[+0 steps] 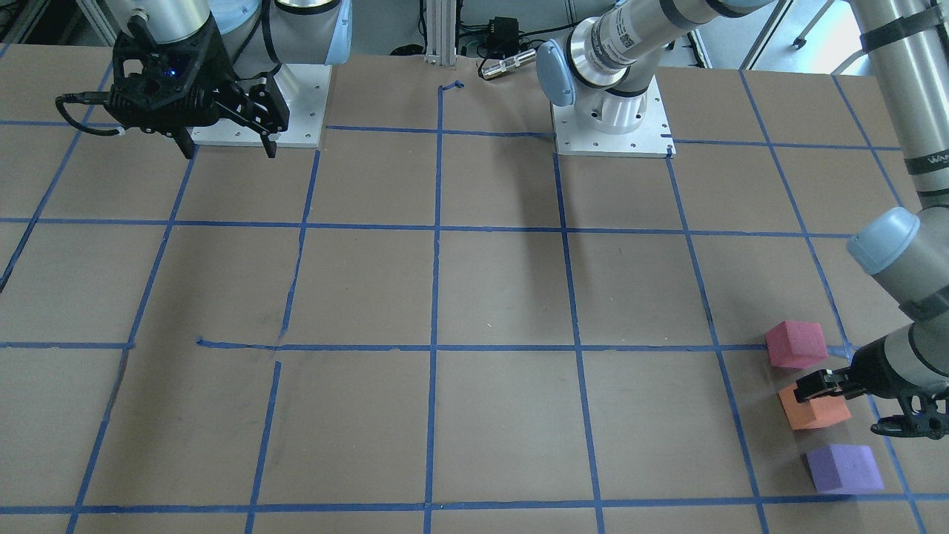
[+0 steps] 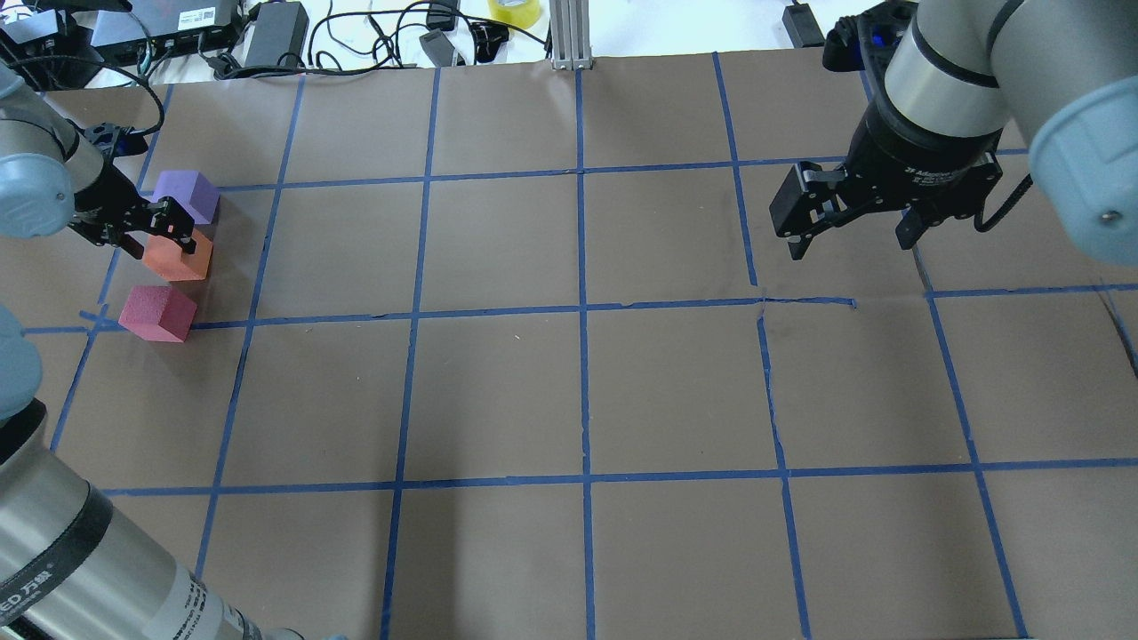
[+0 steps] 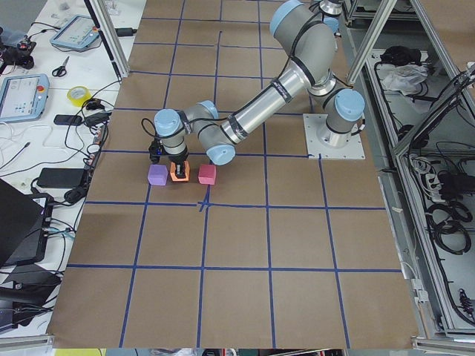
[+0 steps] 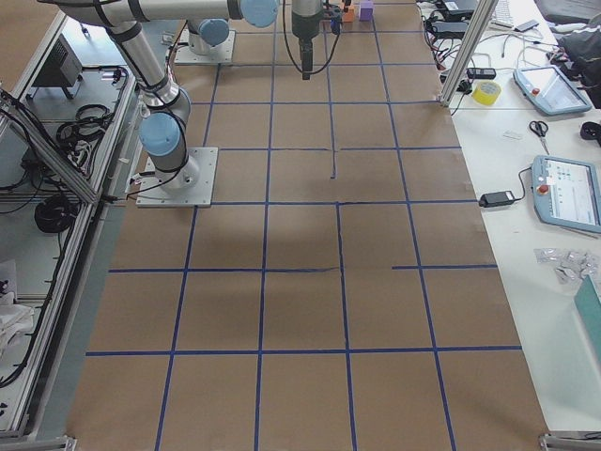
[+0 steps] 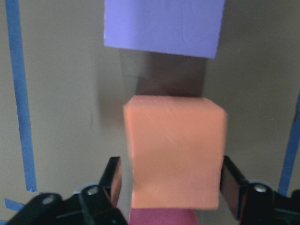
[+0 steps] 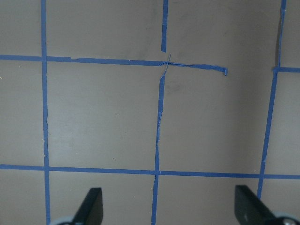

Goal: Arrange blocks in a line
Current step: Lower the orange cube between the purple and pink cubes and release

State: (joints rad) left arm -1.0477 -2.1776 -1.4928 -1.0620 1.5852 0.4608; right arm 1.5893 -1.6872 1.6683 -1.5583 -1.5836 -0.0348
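Observation:
Three foam blocks stand in a short line near the table's left end: purple (image 2: 185, 196), orange (image 2: 178, 255) and pinkish-red (image 2: 158, 313). In the front view they are purple (image 1: 844, 469), orange (image 1: 814, 410) and pinkish-red (image 1: 795, 343). My left gripper (image 2: 156, 236) is low over the orange block (image 5: 173, 157), with one finger on each side. The left wrist view shows a thin gap at the left finger (image 5: 112, 176), so the jaws look open around it. My right gripper (image 2: 849, 236) hangs open and empty above bare table, far from the blocks.
Blue tape lines (image 2: 582, 307) mark a grid on the brown table. The arms' base plates (image 1: 612, 133) sit at the robot's edge. Cables, power bricks and a tape roll (image 2: 514, 9) lie beyond the far edge.

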